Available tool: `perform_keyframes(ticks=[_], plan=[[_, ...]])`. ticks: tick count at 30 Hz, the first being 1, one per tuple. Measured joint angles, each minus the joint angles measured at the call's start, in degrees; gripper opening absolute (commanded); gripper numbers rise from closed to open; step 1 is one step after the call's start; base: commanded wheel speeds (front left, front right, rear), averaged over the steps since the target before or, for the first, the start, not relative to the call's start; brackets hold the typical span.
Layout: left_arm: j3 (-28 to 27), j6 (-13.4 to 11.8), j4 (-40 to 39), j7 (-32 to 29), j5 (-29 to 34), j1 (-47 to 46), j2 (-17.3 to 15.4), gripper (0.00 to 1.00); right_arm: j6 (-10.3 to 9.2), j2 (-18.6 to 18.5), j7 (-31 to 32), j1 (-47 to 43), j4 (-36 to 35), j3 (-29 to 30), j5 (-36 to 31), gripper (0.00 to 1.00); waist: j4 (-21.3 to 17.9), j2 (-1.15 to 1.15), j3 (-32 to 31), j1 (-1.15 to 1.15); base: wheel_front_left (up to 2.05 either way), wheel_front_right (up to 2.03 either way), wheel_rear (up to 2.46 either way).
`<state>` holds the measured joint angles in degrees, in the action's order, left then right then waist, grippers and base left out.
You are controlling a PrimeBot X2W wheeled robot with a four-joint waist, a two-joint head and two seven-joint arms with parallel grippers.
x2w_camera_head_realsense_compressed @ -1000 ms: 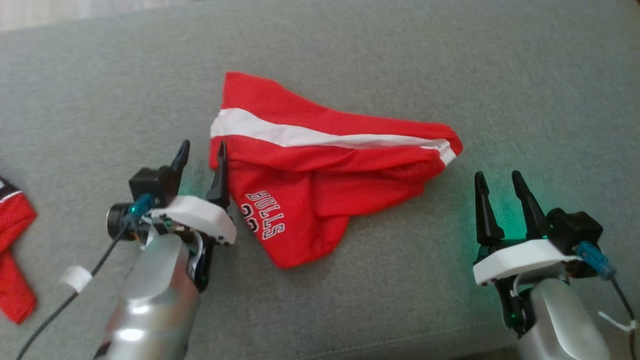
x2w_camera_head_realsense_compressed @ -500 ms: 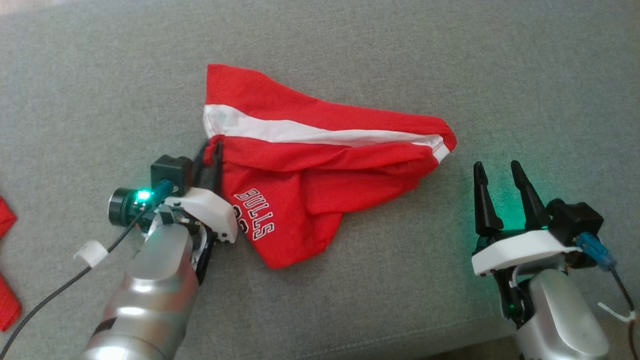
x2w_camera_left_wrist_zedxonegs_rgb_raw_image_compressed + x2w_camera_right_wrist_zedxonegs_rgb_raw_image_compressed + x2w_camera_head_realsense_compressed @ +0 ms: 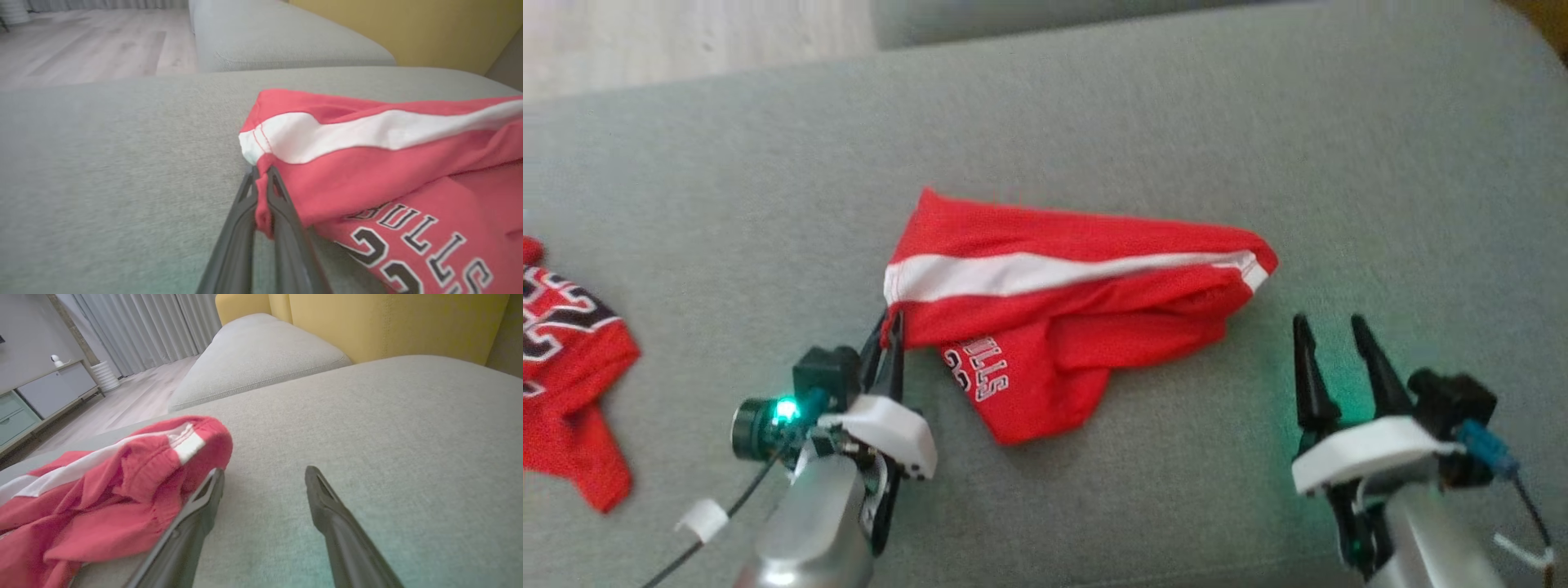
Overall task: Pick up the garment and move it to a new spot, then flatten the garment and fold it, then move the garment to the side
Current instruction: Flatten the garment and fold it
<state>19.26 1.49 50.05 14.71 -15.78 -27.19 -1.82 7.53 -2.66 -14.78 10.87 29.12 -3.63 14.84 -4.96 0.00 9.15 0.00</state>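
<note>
The garment [image 3: 1078, 302] is a pair of red shorts with a white stripe and "BULLS" lettering, lying crumpled on the grey cushion [image 3: 1094, 122]. My left gripper [image 3: 888, 327] is shut on the garment's left edge, just below the white stripe. The left wrist view shows red cloth [image 3: 367, 163] pinched between the two fingers [image 3: 282, 204] of that gripper [image 3: 261, 173]. My right gripper [image 3: 1327, 327] stands open on the cushion, just right of the garment's waistband end. In the right wrist view the waistband [image 3: 179, 445] lies beside the left finger [image 3: 204, 498], apart from it.
A second red garment [image 3: 564, 359] with black and white lettering lies at the cushion's left edge. Another grey cushion [image 3: 257, 351] and a yellow backrest [image 3: 388, 322] stand beyond. Wooden floor [image 3: 81, 41] shows past the far edge.
My left gripper has closed on the garment's left edge and drawn it slightly towards me. The head camera has tilted, so the whole picture has shifted. The right gripper stays open.
</note>
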Motion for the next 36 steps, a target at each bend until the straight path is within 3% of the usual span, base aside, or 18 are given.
perform_keyframes(ticks=[9, 10, 11, 23, 30, 36], plan=[[-2.6, -1.6, -4.4, 0.0, 0.5, 10.7, -0.1, 0.0, 0.0, 0.0, 0.0, -3.5, 1.7, -2.2, 1.3, 1.0, 4.1, 0.0, -7.1, -0.02, 0.0, 0.0, 0.0], [-2.8, -1.6, -4.6, 0.0, 0.5, 11.9, -0.2, 0.75, 0.0, 0.0, 0.0, -3.5, 1.7, -2.3, 1.3, 1.0, 4.5, 0.0, -7.5, -0.02, 0.0, 0.0, 0.0], [-3.5, -2.1, -5.9, 0.0, 0.6, 13.8, -0.2, 1.0, 0.0, 0.0, 0.0, -3.5, 1.7, -2.8, 1.3, 1.0, 5.1, 0.0, -8.0, -0.02, 0.0, 0.0, 0.0], [-10.2, -5.0, -23.3, 0.0, 7.8, 19.6, -0.7, 1.0, 0.0, 0.0, 0.0, -3.4, -2.2, -3.8, -2.1, 1.0, 4.5, 0.0, -7.5, 0.0, 0.0, 0.0, 0.0], [-12.0, -4.4, -23.3, 0.0, 7.9, 24.9, -0.7, 1.0, 0.0, 0.0, 0.0, -4.3, -0.5, -5.3, -3.0, 1.0, 4.7, 0.0, -7.3, 0.0, 0.0, 0.0, 0.0], [-12.0, -3.7, -23.3, 0.0, 8.4, 24.7, -0.7, 1.0, 0.0, 0.0, 0.0, -4.4, 6.3, -7.4, -3.7, 1.0, 5.3, 0.0, -6.7, 0.0, 0.0, 0.0, 0.0]])
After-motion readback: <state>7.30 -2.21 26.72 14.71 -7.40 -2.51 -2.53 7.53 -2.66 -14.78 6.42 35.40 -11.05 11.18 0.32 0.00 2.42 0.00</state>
